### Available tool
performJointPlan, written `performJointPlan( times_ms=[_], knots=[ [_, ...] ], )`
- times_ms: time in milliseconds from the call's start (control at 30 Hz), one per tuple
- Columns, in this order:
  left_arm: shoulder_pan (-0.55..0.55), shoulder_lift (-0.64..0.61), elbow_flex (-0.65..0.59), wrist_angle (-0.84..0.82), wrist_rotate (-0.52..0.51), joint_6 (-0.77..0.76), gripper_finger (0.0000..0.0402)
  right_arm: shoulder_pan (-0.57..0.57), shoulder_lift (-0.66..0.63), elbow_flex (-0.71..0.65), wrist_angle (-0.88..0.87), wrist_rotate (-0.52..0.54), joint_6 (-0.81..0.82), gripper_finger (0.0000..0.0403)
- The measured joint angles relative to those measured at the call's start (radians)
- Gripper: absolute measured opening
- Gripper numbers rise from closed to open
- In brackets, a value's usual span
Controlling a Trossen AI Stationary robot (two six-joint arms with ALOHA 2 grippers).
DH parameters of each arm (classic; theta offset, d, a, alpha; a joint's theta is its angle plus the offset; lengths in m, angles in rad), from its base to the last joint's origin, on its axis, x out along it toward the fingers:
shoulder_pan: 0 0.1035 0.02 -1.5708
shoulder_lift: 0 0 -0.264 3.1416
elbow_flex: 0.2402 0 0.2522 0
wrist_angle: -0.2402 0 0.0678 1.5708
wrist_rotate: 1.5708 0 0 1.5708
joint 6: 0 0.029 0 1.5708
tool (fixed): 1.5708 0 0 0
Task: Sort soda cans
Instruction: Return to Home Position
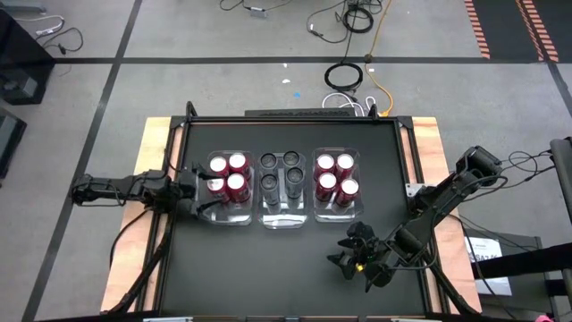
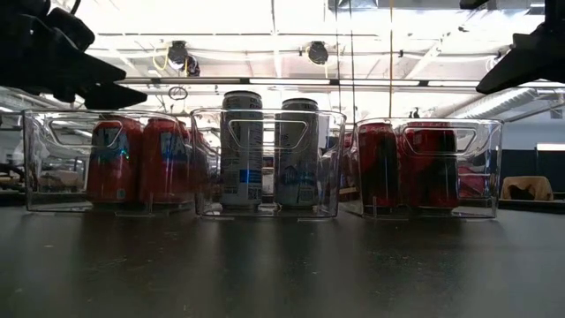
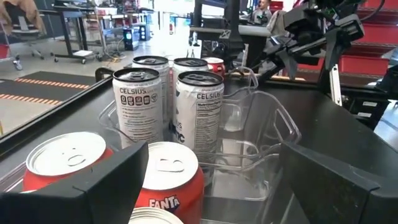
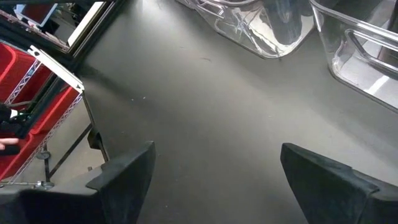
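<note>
three clear plastic bins are standing in a row across the middle of the table [image 1: 268,277], each apparently holding four upright soda cans [image 1: 235,183], though the left gripper [image 1: 195,190] is covering part of one. the left bin [image 1: 223,217] and the right bin [image 1: 337,215] are carrying red cans with silvery tops. the middle bin [image 1: 284,220] is carrying taller pale cans [image 3: 198,112] with dark tops. no can is standing loose on the table, so the sorting is looking complete and only a retreat to rest is appearing due.

the left gripper is hovering at the left bin's outer edge, fingers spread apart and holding nothing. the red cans are sitting just below and ahead of it, long axes vertical, so a clean exit is calling for lift before any pull toward the table's left edge. the right gripper [image 1: 356,253] is hanging over bare table toward the front right corner, fingers likewise parted and empty, well apart from the bins.

the bin walls are showing thin, glossy and round-cornered, the cans as smooth metal cylinders, and the table top as matte black.
</note>
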Motion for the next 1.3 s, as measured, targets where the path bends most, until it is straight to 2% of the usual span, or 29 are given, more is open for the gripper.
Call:
performJointPlan(
  times_ms=[133, 300, 867, 1300],
  knots=[
    [0.000, 0.000, -0.003, 0.014, 0.020, 0.074, 0.0371, 0.000, 0.000, 0.000, 0.000, 0.000, -0.001, 0.0338],
    [-0.001, -0.004, -0.068, 0.206, 0.102, 0.158, 0.0371, 0.000, 0.000, 0.000, 0.000, 0.000, -0.004, 0.0338],
    [0.000, 0.012, -0.069, 0.199, 0.117, 0.181, 0.0371, 0.000, 0.000, 0.000, -0.001, 0.000, -0.008, 0.0338],
    [0.000, 0.012, -0.069, 0.199, 0.117, 0.180, 0.0371, 0.000, 0.000, 0.000, -0.018, 0.000, -0.196, 0.0338]
  ],
)
